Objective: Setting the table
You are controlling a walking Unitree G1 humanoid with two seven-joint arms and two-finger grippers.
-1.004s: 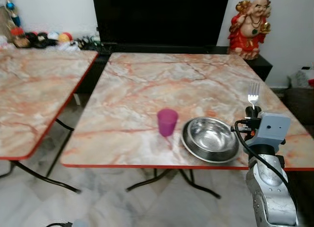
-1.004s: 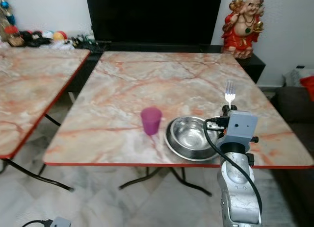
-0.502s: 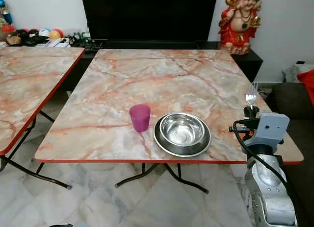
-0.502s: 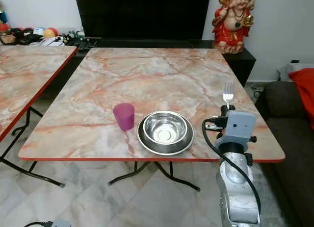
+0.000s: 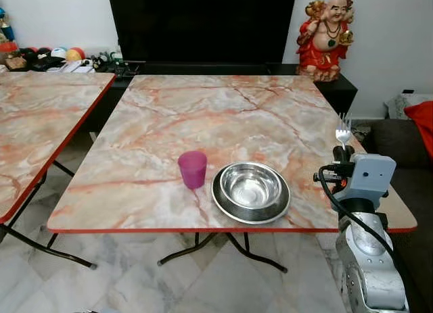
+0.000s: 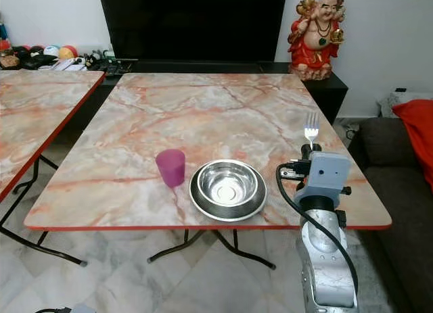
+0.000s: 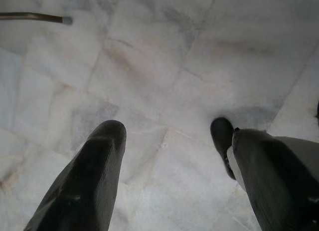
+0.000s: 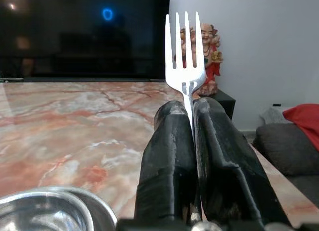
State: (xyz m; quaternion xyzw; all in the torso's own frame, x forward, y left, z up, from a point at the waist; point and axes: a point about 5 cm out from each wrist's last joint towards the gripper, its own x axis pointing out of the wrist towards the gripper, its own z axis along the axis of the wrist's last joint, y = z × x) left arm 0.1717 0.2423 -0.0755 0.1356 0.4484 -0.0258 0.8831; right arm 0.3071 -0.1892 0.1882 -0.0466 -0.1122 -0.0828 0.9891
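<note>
A steel bowl (image 5: 251, 190) sits near the front edge of the marble table (image 5: 203, 117), with a purple cup (image 5: 193, 169) just to its left. My right gripper (image 5: 342, 153) is shut on a silver fork (image 5: 344, 131) held upright, tines up, above the table's front right corner and to the right of the bowl. The right wrist view shows the fork (image 8: 185, 66) clamped between the two black fingers (image 8: 169, 161), with the bowl's rim (image 8: 55, 211) low beside them. My left gripper (image 7: 169, 136) hangs open over the pale floor.
A second marble table (image 5: 34, 130) stands to the left across a gap. A red statue (image 5: 325, 36) and a dark TV (image 5: 203, 22) are behind the table. A grey sofa with a red cushion (image 5: 423, 124) lies to the right.
The camera has shifted, so the table now sits further left and more centred in view. The right gripper still holds the fork upright in the same pose.
</note>
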